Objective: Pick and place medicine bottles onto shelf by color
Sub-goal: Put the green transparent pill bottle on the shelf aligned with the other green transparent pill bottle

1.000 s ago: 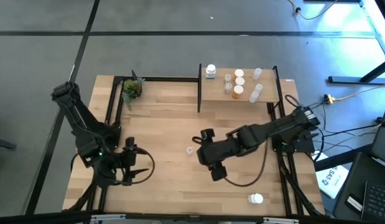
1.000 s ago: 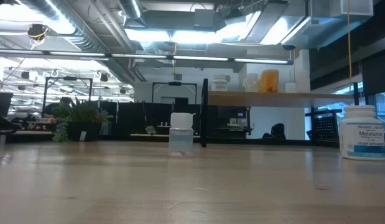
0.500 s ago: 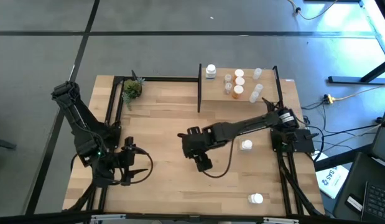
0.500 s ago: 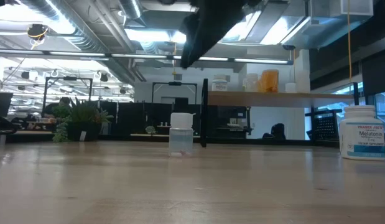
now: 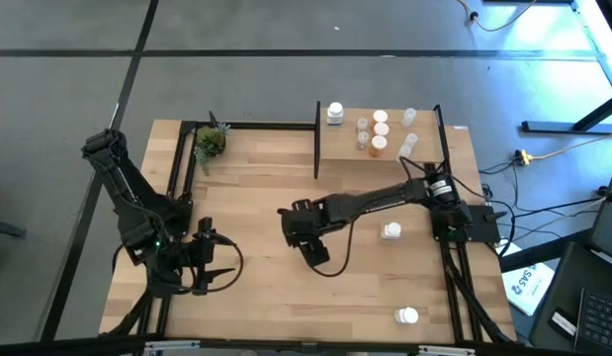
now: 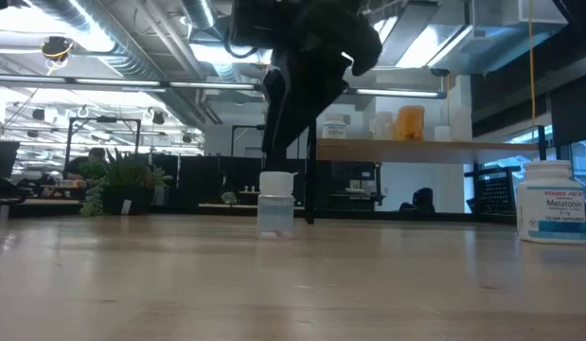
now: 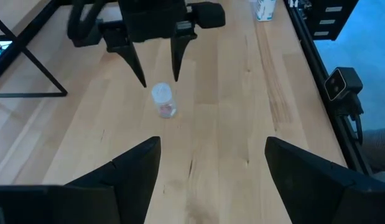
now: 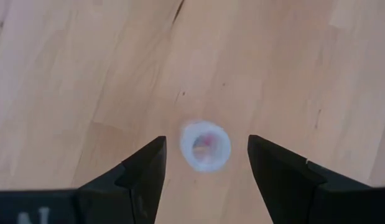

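**While the right gripper hangs over the clear bottle, stay lined up as you drop**

With the right gripper (image 5: 299,237) poised above the middle of the table, you are at the reach-in part of the pick. Its fingers (image 7: 134,62) are spread and point down, and they hold nothing. The small clear bottle (image 7: 162,99) with its white cap stands upright on the table (image 5: 256,198) below them. In the right wrist view it sits between the two fingers, about midway, so keep the cap (image 8: 205,145) centred in the gap.

Come straight down. The bottle is light and narrow, and a fingertip that clips the cap will likely tip it or send it rolling. From the low view the fingertips look to be above the cap, so you have room to correct before contact. Close on the body below the cap, not on the cap itself, and close gently.

Your left gripper (image 5: 209,265) waits near the front left of the table, fingers spread and empty; leave it there.

On the shelf (image 5: 345,143) at the back right, bottles already stand, among them orange ones (image 5: 379,146). Plan to set this one beside the other clear bottles (image 5: 408,119), approaching from the open front edge and clear of the black posts. Two white bottles (image 5: 391,231) remain on the table's right side.
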`<state>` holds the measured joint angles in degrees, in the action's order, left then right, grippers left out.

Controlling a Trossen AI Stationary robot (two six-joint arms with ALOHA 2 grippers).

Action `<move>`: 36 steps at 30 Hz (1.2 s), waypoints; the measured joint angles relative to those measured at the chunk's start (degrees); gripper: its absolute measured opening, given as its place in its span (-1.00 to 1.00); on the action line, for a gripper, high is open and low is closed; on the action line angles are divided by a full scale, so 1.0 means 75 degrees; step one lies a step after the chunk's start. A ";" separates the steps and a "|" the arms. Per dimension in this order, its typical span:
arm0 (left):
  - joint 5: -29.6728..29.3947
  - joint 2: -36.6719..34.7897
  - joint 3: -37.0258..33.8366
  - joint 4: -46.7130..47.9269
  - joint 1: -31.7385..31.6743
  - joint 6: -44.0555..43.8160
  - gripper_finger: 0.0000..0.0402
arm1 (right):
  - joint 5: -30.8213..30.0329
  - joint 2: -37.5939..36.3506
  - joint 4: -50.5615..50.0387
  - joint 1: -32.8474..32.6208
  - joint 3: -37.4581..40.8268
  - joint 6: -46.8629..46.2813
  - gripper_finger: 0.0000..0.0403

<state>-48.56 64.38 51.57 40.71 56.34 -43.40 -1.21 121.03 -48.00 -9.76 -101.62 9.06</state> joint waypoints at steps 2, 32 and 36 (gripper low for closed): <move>0.0000 0.0000 0.0000 0.0000 0.0000 0.0000 0.41 | 0.0056 -0.0023 0.0090 0.0003 -0.0001 0.0079 0.13; 0.0032 0.0000 0.0000 0.0000 0.0000 0.0000 0.41 | 0.0093 0.0714 0.0209 0.0029 -0.0003 0.0172 -0.15; 0.0032 0.0000 0.0000 0.0000 0.0000 0.0003 0.41 | 0.0099 0.0708 0.0214 0.0026 -0.0006 -0.0175 -0.30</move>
<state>-48.31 64.38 51.57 40.71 56.34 -43.38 -0.47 126.34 -46.39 -9.56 -101.67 7.75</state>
